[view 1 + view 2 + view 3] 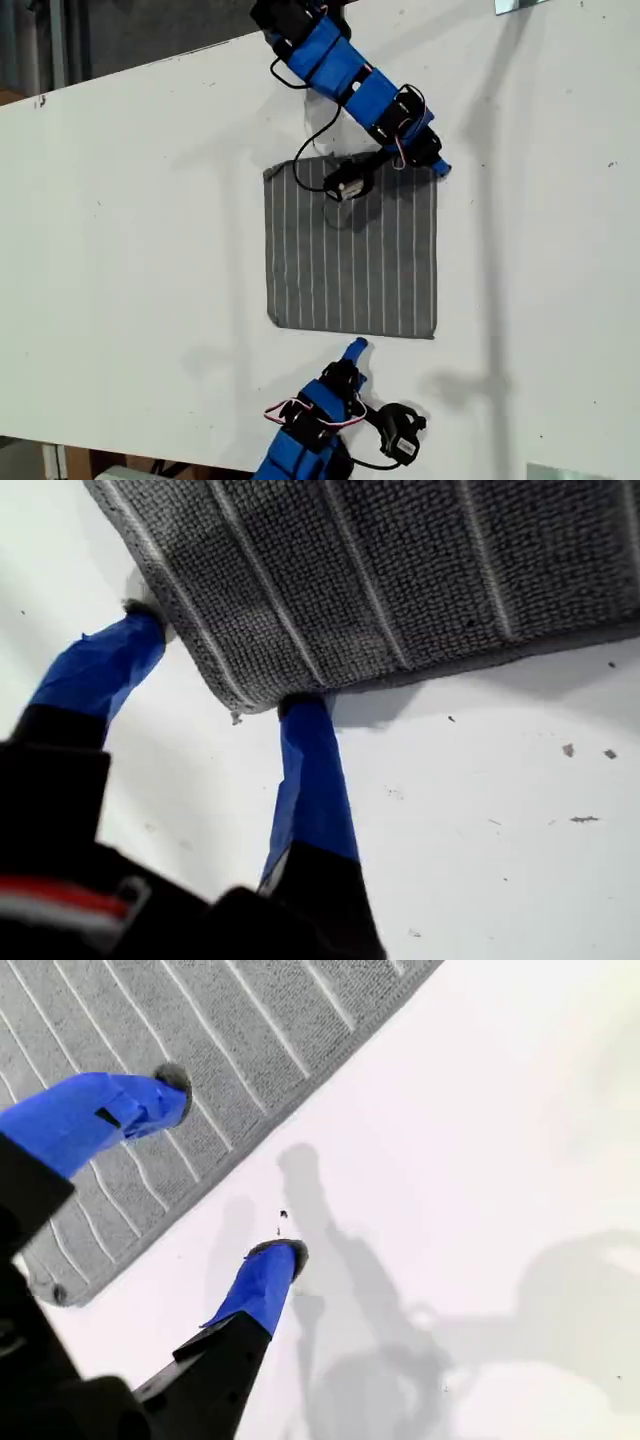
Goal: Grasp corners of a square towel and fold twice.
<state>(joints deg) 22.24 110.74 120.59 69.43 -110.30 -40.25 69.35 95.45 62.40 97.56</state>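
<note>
The grey towel point(350, 250) with thin white stripes lies flat and square on the white table point(130, 250). My first gripper point(440, 168) is open at the towel's far corner on the exterior view's right. In the first wrist view the first gripper point(222, 660) straddles that corner point(235, 702), both blue fingertips point(300, 710) touching the hem of the towel point(400, 570). My second gripper point(356, 347) is open just off the towel's near edge. In the second wrist view the second gripper point(230, 1165) hovers, one finger over the towel point(250, 1010), one over bare table. A corner point(50, 1290) shows there.
The first arm's black camera and cable point(345, 185) hang over the towel's far edge. The second arm's camera point(400, 435) sits near the table's front edge. The table's far edge point(150, 65) runs diagonally across the exterior view's top left. Arm shadows fall on the table point(330, 1220).
</note>
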